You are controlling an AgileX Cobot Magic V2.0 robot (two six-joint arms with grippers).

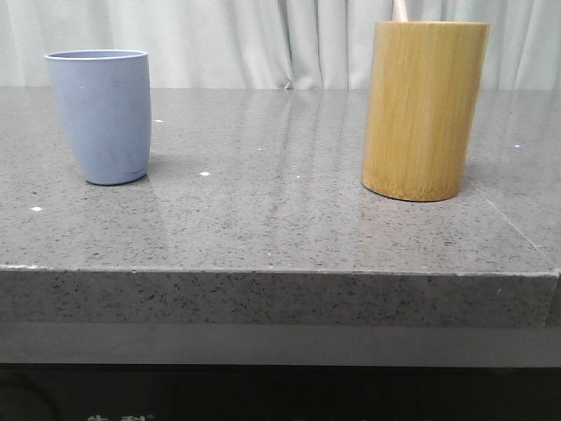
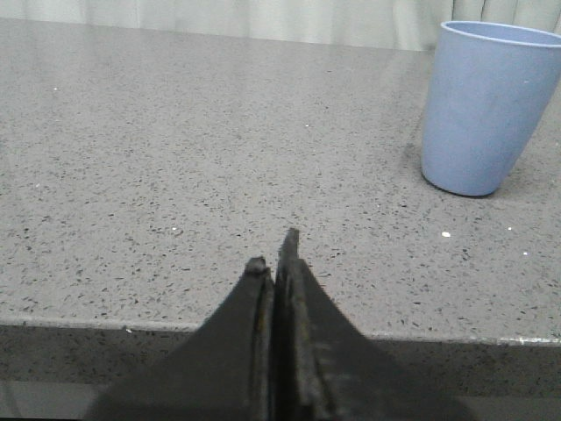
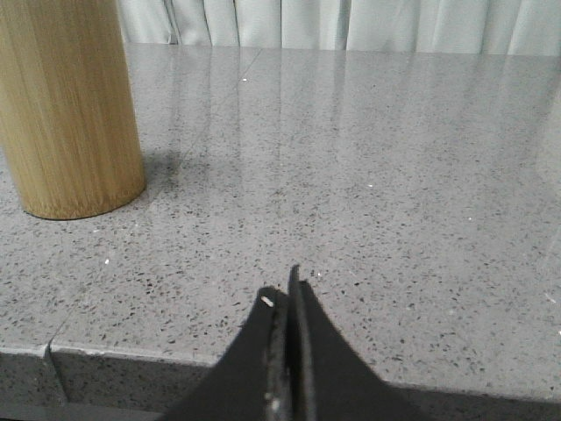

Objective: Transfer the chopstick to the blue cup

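Observation:
The blue cup stands upright at the left of the grey stone counter; the left wrist view has it ahead and off to one side. A pale pink chopstick pokes out of the tall bamboo cylinder on the right, most of it hidden inside. My left gripper hangs shut and empty over the counter's front edge, well short of the cup. My right gripper is shut too, with nothing in it, near the front edge and apart from the bamboo cylinder.
The speckled counter stretches between the two containers, with its front edge close to both grippers. A pale curtain hangs behind the counter.

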